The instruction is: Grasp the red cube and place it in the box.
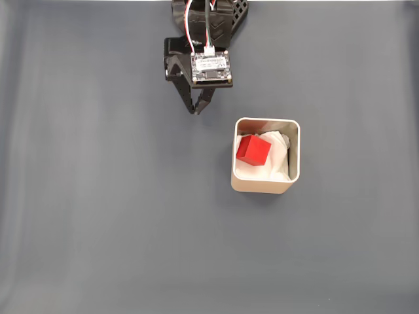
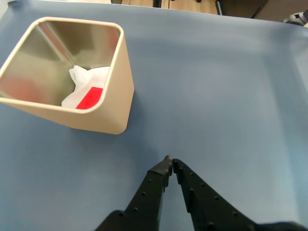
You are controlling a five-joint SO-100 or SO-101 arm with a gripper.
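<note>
The red cube [image 1: 253, 150] lies inside the box [image 1: 264, 185], on crumpled white lining [image 1: 278, 157] and against the box's left wall in the fixed view. In the wrist view only a strip of its red top [image 2: 90, 98] shows over the near wall of the box [image 2: 91, 119]. The black gripper [image 1: 195, 111] hangs over the bare grey desk [image 1: 98, 209], up and left of the box, apart from it. Its 2 fingers are closed tip to tip [image 2: 169, 160], holding nothing.
</note>
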